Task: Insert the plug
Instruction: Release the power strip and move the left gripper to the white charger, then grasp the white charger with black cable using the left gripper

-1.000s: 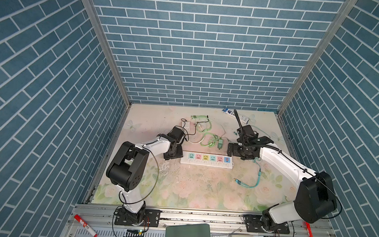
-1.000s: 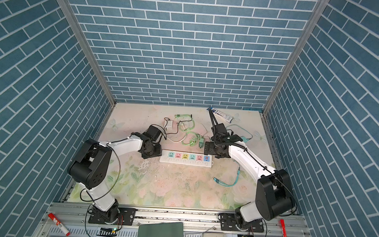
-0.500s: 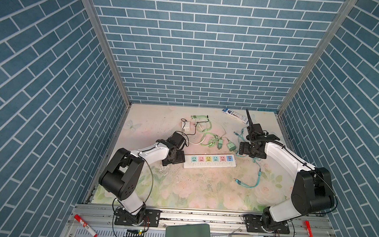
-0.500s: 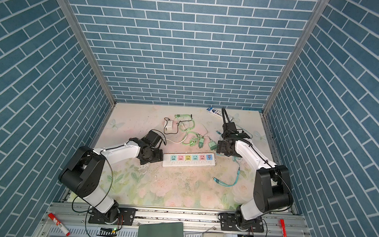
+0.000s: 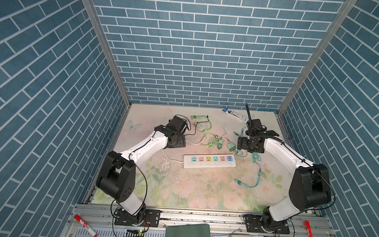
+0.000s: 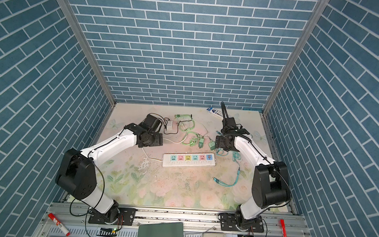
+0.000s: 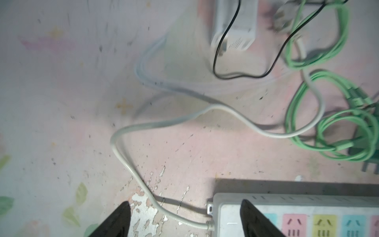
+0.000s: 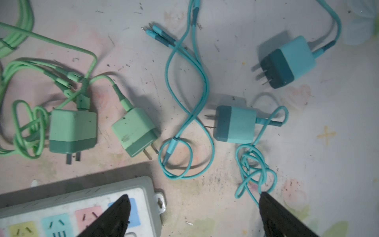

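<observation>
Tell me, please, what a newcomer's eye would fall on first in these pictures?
The white power strip, with its row of pastel sockets all empty, lies in the middle of the floral table. Just behind it sprawls a tangle of green chargers and blue chargers with their cables, none plugged in. The left gripper and right gripper hang open near the strip's two ends, holding nothing.

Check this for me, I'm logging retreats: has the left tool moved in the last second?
Yes. In both top views the left tool was at the power strip's left end; now it sits back from it, nearer the rear wall.
</observation>
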Robot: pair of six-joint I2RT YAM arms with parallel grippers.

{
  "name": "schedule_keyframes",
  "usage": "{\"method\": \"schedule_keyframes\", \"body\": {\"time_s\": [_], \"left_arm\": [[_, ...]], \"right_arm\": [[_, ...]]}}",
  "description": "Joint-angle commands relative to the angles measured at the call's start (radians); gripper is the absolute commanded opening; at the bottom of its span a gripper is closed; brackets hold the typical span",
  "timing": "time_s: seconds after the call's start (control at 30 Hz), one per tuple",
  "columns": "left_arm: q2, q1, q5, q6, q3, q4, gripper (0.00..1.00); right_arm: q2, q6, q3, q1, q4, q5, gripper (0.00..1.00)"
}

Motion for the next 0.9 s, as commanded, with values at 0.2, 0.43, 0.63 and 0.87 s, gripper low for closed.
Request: {"method": "schedule_keyframes", "body": {"time_s": [0.2,0.43,0.63,0.87], "left_arm": [[0.382,0.03,0.047,0.084,0.464,-0.057,0.75],[0.653,0.085,0.089,0.085,0.74,-0.113,0.76],[0.761,0.108,0.101,0.087,0.851,-0.126,0.77],[0.842,0.111,0.14,0.082,0.934,-0.131,0.77]], "right_arm": [[0.048,-0.013,0.127,0.0,-0.021,-0.106,0.97],[0.058,-0.043,0.162,-0.009,-0.041,-0.105,0.97],[0.06,-0.042,0.164,-0.019,-0.042,-0.12,0.98],[0.083,-0.039,0.168,-0.02,-0.039,-0.133,0.98]]}}
